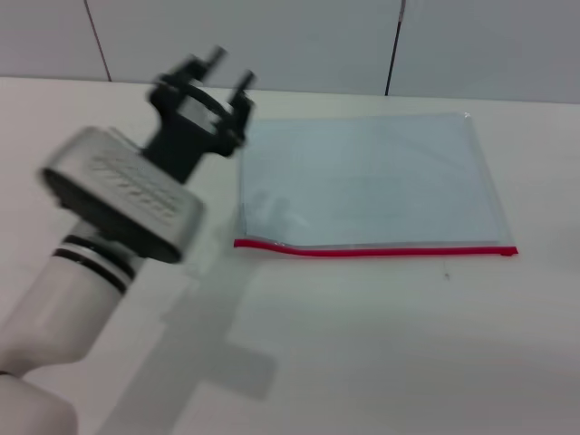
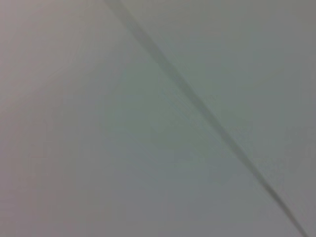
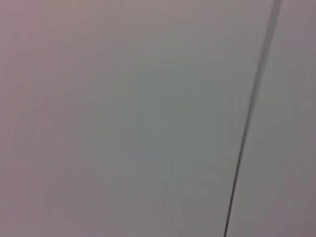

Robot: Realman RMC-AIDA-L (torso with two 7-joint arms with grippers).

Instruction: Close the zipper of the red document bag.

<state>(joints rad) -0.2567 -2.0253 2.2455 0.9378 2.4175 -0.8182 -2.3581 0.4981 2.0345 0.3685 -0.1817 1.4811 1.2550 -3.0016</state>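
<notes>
A plain pale surface, perhaps a wall, crossed by one thin dark seam.

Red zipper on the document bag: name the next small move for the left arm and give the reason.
Probably move the left end effector away to the left, clear of the bag. It hangs open above the table, beside the bag's far left corner, touching nothing, and its work on the zipper looks done.

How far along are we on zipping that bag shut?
Done, by the look of it. The red document bag lies flat on the table. The left hand is raised beside its far left corner, open, holding nothing. The zipper is no longer being touched; whether it is shut all the way is unclear.
</notes>
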